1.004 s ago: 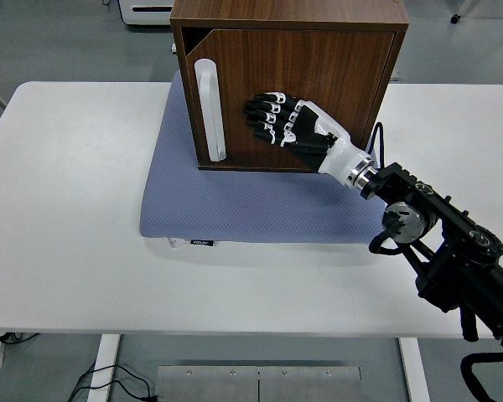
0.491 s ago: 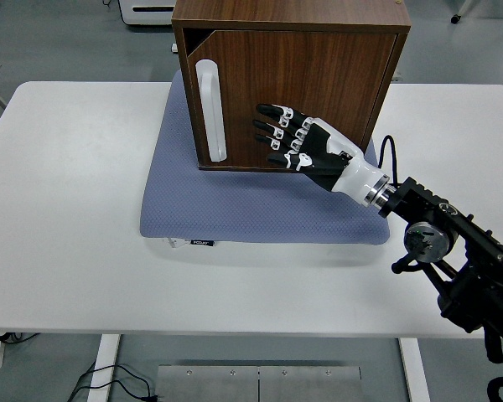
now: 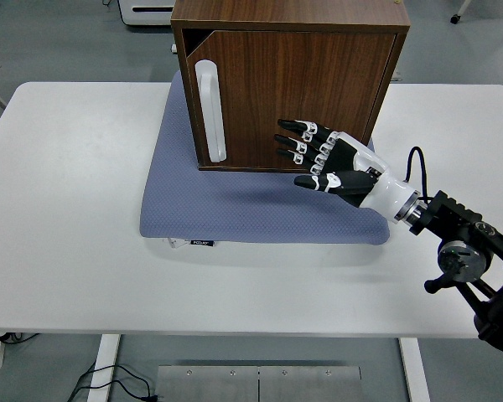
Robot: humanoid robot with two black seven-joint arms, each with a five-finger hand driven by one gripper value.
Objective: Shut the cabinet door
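A dark wooden cabinet (image 3: 289, 25) stands on a blue-grey mat (image 3: 235, 205) at the back of the white table. Its door (image 3: 293, 96) lies flat against the front, with a white vertical handle (image 3: 210, 109) near its left edge. My right hand (image 3: 323, 159) hovers in front of the door's lower right part, fingers spread, holding nothing, a little off the wood. The right arm (image 3: 461, 243) comes in from the lower right. The left arm is out of sight.
The mat reaches forward of the cabinet to about mid-table, with a small label (image 3: 202, 243) on its front edge. Bare white table (image 3: 67, 209) lies to the left and in front. A white unit (image 3: 147, 10) sits on the floor behind.
My right hand has drawn back from the door, moving down and to the right, away from the cabinet. The door stays flat against the front.
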